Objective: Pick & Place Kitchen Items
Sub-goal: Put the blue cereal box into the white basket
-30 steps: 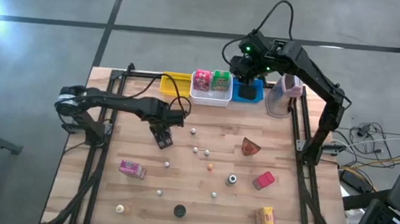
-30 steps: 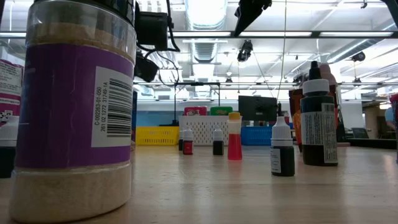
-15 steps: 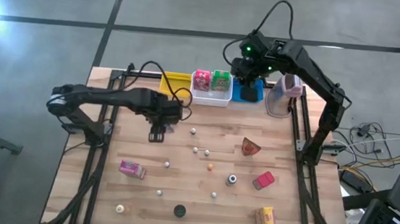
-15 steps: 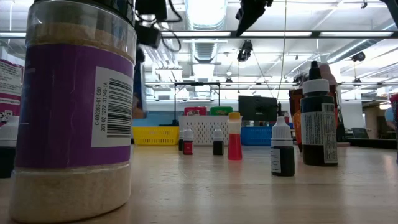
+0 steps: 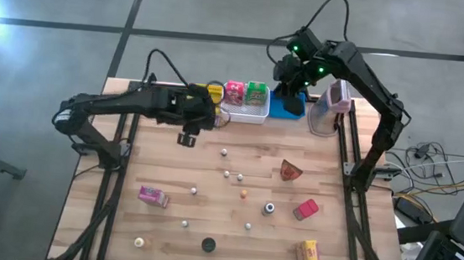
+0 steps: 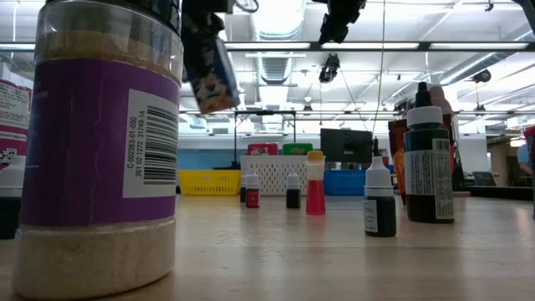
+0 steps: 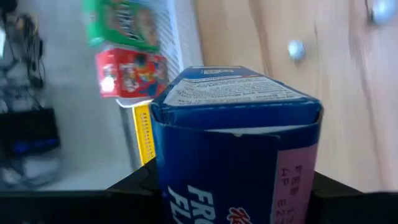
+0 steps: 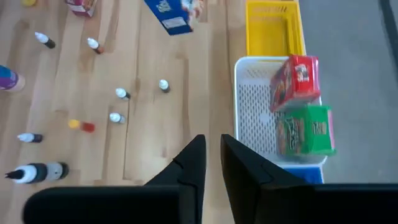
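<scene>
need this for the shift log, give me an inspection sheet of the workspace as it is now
surface: wooden table, bare between items.
job's things: blue box in the left hand; red box and green box in the white bin; pink packet, red packet, yellow packet and small bottles on the table.
clutter: pink-grey device at the far right.
hands: left shut on the blue box near the yellow bin; right hand shut, empty, above the blue bin.
cables: on the floor at right.
surroundings: laptop at right.

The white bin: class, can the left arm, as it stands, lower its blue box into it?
Probably yes. The left end effector holds the blue box beside the white bin, whose near part in front of the red and green boxes looks free.
</scene>
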`<state>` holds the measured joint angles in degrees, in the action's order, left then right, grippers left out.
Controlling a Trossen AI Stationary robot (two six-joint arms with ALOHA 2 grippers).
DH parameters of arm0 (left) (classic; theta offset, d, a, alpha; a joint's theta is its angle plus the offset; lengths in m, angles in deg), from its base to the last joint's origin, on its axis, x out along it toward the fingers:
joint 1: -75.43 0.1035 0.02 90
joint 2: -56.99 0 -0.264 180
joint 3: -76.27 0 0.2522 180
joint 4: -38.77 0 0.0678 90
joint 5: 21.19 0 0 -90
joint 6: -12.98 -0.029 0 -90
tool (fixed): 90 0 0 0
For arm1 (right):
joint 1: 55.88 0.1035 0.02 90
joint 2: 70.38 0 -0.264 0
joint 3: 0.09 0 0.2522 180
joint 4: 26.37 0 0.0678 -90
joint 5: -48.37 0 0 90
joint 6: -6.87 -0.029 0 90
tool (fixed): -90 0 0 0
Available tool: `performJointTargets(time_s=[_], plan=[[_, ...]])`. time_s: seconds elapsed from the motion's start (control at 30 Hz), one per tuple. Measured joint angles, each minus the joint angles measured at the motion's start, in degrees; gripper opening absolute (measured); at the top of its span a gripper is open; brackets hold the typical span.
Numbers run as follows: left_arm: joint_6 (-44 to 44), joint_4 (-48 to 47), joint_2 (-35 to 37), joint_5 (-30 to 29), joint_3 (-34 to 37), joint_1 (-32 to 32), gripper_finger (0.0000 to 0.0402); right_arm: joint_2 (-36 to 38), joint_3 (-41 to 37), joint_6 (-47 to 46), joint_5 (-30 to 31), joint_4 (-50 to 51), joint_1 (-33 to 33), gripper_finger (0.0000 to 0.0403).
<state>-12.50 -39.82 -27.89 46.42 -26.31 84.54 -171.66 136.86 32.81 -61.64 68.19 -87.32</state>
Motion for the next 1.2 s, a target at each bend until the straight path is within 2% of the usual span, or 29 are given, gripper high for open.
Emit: performJointTargets(time_s=[0.2,0.27,0.37,0.53,0.63,0.8,0.97,1.2], plan=[[7.13,0.24,0.07,10.42,-2.54,2.81,0.0175,0.86,-7.73,2.65,-0.46,-6.82,2.29,0.0014],[8.70,0.17,0.07,12.17,-2.54,3.19,0.0175,1.59,-11.24,2.68,-2.52,-9.84,2.32,0.0010],[12.00,1.13,0.18,12.37,-2.01,3.74,0.0175,3.74,-17.33,1.95,-5.29,-17.14,2.37,0.0009],[17.99,5.22,0.20,12.37,-0.20,4.17,0.0175,10.00,-31.53,0.40,-5.41,-36.62,4.18,0.0008],[18.29,5.56,0.20,12.37,0.05,4.21,0.0175,13.80,-40.34,-2.75,-5.51,-50.29,5.15,0.0008],[17.90,6.75,0.06,12.34,0.05,4.57,0.0175,17.65,-50.48,-7.60,-5.55,-63.44,5.77,0.0012],[18.20,9.91,-0.04,12.33,0.05,4.59,0.0175,18.77,-55.11,-7.96,-5.55,-70.01,7.32,0.0055],[19.08,10.84,-0.49,12.45,0.12,4.59,0.0175,18.67,-55.93,-10.48,-5.43,-76.90,10.22,0.0155]])
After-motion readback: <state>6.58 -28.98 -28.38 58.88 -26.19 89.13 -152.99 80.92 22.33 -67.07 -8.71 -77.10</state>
